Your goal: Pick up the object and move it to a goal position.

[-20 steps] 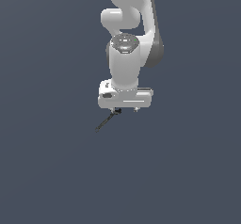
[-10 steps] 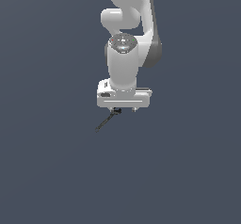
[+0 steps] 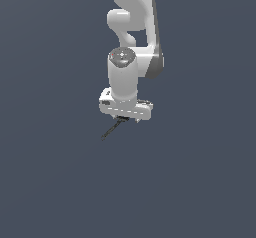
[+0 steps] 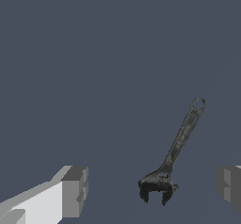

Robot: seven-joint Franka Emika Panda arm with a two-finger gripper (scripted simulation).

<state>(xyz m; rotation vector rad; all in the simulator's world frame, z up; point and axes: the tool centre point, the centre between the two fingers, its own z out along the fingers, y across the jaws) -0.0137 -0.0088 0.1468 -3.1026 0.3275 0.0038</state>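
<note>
1. The gripper (image 4: 150, 190) has its jaws spread wide and holds nothing: in the wrist view one finger (image 4: 74, 191) stands on one side and the other finger shows at the frame's far edge, with open floor between them.

2. The wrench (image 4: 176, 150) lies flat on the floor (image 4: 94, 53) in that gap. Its jawed head sits between the fingers, nearer the far finger than the other, touching neither. Its slim handle runs away from the gripper and ends in a small ring.

3. In the exterior view the gripper (image 3: 126, 118) hangs low over the wrench (image 3: 112, 130); the handle and part of the head poke out from under it, slanting towards that view's lower left. The head is partly in view just below the gripper body.

4. Handling, as a judgement: the wrench looks like stiff metal, so it should not bend or break under a squeeze. It is probably light for this arm. Its thin, flat shape leaves little height for the fingers to catch, so they need to come down nearly to the floor before closing.

5. Where to take hold: the neck just behind the head looks best, being close to the likely heavy end. A grip far out on the handle might let the head swing down. The surface looks dull and worn rather than glossy, yet a slim bar can slip or twist between flat pads.
</note>
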